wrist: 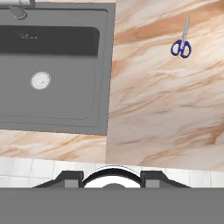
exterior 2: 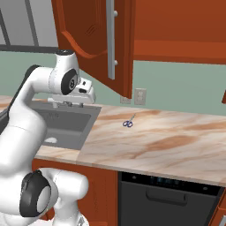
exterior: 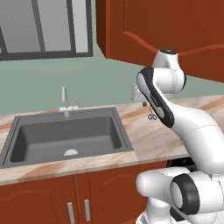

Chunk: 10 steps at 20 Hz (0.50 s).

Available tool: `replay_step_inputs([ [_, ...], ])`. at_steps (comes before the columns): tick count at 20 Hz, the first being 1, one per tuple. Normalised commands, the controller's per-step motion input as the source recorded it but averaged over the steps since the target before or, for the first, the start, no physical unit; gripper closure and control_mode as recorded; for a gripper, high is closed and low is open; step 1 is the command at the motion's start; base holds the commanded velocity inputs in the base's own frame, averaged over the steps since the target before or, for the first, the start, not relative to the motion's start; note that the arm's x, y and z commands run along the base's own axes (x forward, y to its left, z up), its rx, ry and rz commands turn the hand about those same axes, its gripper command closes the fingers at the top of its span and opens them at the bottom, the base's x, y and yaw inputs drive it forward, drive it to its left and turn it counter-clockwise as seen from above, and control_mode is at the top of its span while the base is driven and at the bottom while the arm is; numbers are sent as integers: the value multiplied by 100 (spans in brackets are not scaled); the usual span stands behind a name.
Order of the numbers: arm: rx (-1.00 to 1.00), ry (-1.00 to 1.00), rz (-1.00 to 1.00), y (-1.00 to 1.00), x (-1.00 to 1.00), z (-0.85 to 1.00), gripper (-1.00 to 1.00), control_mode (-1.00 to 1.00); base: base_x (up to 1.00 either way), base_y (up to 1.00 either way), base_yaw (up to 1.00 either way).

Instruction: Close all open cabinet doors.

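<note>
the door (exterior 2: 95, 39) stands swung out over the counter (exterior 2: 167, 137), its handle (exterior 2: 111, 39) vertical; gripper (exterior 2: 73, 102) state cannot be told.

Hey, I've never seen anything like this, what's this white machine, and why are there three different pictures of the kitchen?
It is a white robot arm in a simulated kitchen. Two pictures come from cameras on its base, behind the arm to its left and right. The third looks straight down from its hand. The marble counter holds a grey sink and small blue scissors. Above, a reddish-brown cabinet door with a silver bar handle hangs open. The gripper hovers near the sink; its jaws hold nothing that I can see.
</note>
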Motion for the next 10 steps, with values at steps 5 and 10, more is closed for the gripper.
replay_step_inputs([
  [5, 1, 0, 0, 0, -12, -1, -100, -100, 0, 0, 0],
  [10, 1, 0, 0, 0, -9, -1, -100, -100, 0, 0, 0],
])
